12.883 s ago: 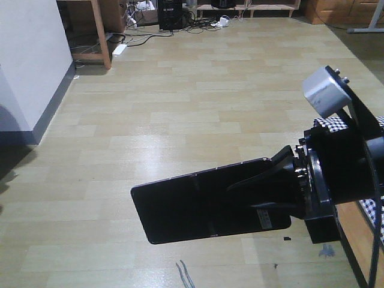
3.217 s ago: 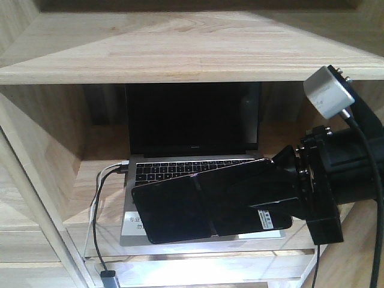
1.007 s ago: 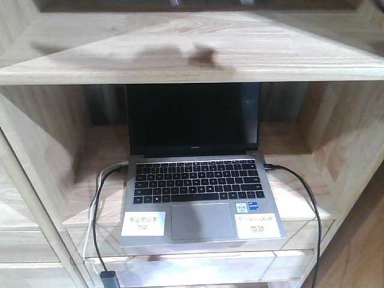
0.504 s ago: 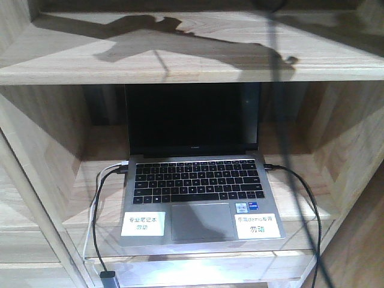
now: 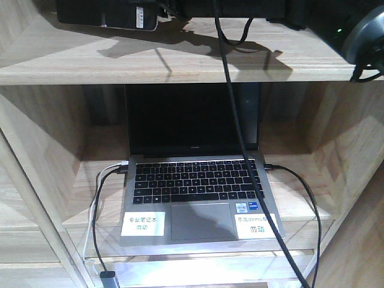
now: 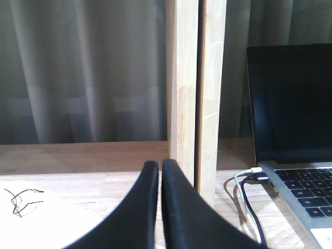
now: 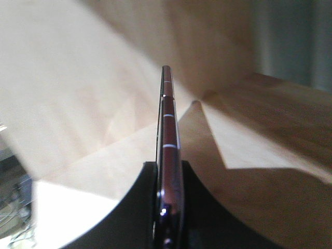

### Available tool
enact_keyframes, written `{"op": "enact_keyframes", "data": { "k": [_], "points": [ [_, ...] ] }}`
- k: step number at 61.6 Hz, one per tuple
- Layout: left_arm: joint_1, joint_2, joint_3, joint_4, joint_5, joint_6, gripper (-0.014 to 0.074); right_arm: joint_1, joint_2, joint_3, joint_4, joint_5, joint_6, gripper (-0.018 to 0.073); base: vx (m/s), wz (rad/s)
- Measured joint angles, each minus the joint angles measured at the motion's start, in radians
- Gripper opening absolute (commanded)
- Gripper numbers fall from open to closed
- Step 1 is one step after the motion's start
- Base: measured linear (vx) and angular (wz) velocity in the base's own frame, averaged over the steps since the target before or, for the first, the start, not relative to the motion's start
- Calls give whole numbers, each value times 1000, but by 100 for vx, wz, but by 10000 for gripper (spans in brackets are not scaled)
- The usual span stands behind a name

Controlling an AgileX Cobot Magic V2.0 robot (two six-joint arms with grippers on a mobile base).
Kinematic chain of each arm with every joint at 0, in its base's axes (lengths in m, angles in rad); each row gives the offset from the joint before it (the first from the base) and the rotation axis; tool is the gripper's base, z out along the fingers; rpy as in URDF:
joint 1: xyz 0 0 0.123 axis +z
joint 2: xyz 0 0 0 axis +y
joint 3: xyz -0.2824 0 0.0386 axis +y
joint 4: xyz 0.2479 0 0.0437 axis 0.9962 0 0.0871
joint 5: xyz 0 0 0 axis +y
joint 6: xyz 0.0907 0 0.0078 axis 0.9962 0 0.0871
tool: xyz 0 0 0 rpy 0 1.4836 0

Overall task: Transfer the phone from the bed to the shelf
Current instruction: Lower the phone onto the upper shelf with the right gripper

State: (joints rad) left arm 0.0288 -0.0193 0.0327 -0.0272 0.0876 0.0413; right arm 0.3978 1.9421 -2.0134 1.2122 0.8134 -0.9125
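Between the right gripper (image 7: 168,207) fingers — the phone (image 7: 167,150), clamped edge-on, projecting forward over the shelf (image 7: 244,150) board; left gripper (image 6: 160,171) pressed closed, holding nothing.

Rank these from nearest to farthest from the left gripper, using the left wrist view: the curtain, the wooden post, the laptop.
1. Wooden post, just beyond the left gripper, slightly right.
2. Laptop, far right on the shelf.
3. Curtain, behind everything.

We see a glossy black phone (image 7: 168,155) edged pinkish between our black right gripper (image 7: 168,207) fingers, pale grained shelf (image 5: 180,60) beneath
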Motion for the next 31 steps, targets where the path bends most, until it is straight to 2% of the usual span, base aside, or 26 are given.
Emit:
{"op": "enact_keyframes", "data": {
  "k": [21,31],
  "points": [
    [0,0,0,0,0,0,1,0,23,0,-8,-23,0,10,0,0],
    [0,0,0,0,0,0,1,0,31,-1,-4,-38,0,63,0,0]
  ]
}}
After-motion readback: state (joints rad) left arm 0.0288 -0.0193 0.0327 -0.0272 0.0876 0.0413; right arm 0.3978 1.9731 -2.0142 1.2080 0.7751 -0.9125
